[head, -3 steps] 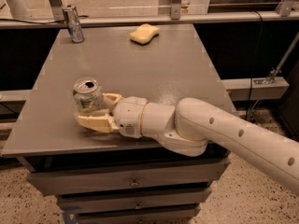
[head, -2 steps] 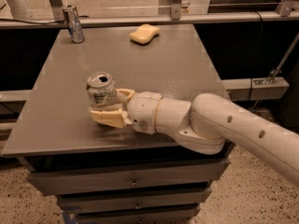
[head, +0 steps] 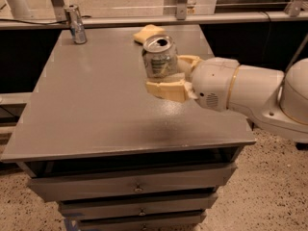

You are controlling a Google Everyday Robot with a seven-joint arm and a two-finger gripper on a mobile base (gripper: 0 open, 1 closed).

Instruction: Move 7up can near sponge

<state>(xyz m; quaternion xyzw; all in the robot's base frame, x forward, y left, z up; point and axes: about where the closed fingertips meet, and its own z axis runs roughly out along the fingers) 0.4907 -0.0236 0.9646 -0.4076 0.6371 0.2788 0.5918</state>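
Carefully now: my cream two-finger gripper clamps the silvery-grey 7up can aloft; setting down too far forward could shove the pale-yellow soft sponge.

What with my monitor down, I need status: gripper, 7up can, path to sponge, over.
Gripper shut on 7up can, held above table. Sponge just beyond it, at far edge. Slim silver can far-left, off the path.

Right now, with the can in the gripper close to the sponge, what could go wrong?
The gripper holds the can above the table, so opening early would drop it. The sponge lies just behind the can; lowering there could land it on the soft edge and tip it.
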